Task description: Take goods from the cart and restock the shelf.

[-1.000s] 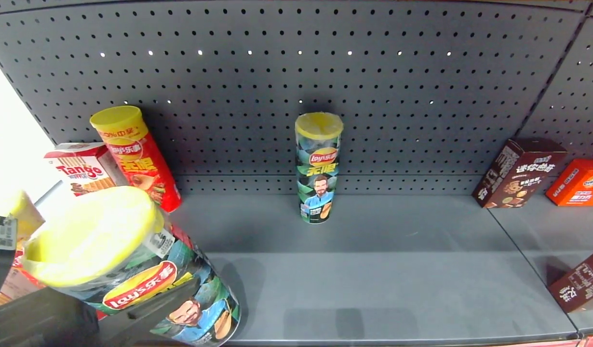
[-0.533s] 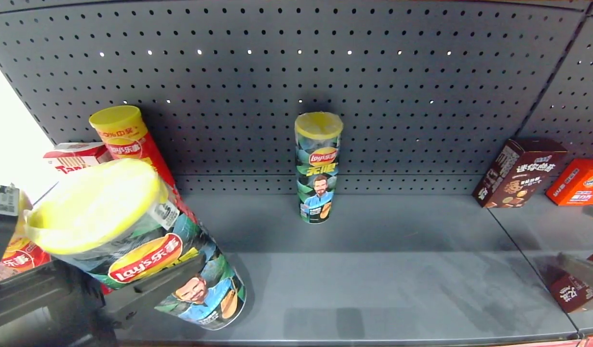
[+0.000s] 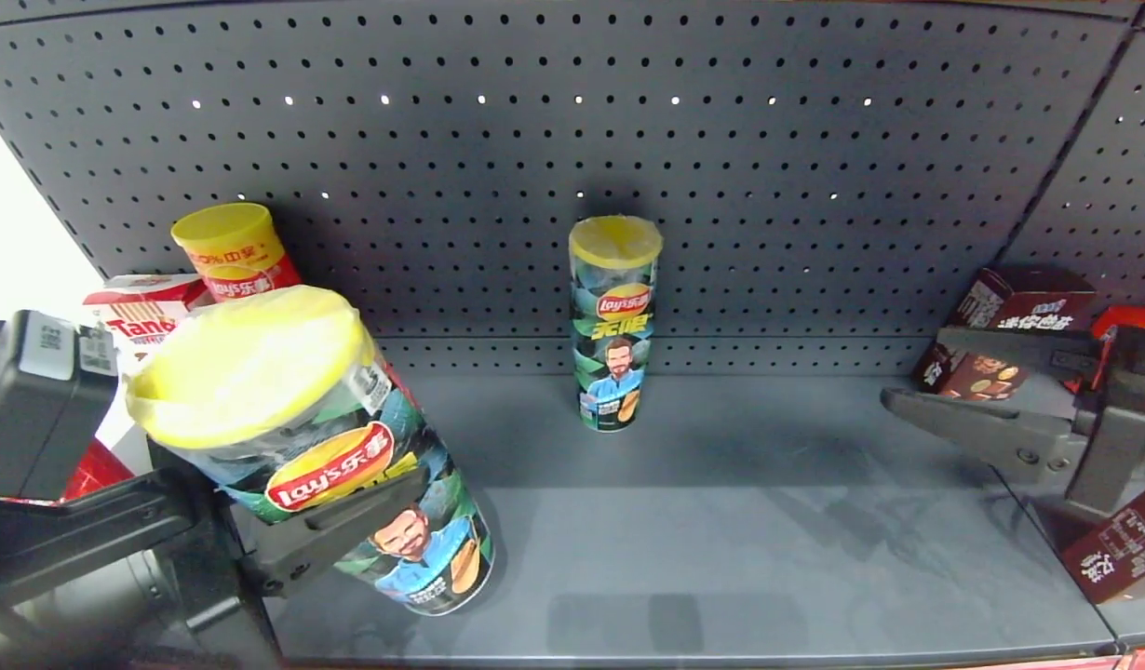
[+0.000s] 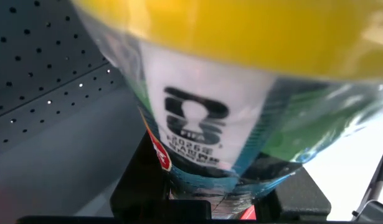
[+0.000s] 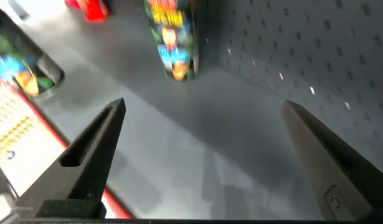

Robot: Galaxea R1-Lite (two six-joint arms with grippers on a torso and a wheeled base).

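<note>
Head view: the chip can [image 3: 321,437], pinched tilted in the left pincer [image 3: 293,484], has climbed from the lower left corner toward the shelf [image 3: 721,540] front, so placing looks near. The right pincer [image 3: 917,368] has entered at the right edge, spread.

Left wrist view: the left pincer [image 4: 222,199] clamps the chip can [image 4: 203,124].

Right wrist view: the right pincer [image 5: 203,106] gapes empty above the shelf [image 5: 179,149], with a standing can [image 5: 172,43] at upper centre.

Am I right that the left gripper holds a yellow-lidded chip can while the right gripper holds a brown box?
Not quite: the right gripper is open and holds nothing, as the right wrist view shows; the brown box stands on the shelf. The left gripper does hold the yellow-lidded chip can.
</note>
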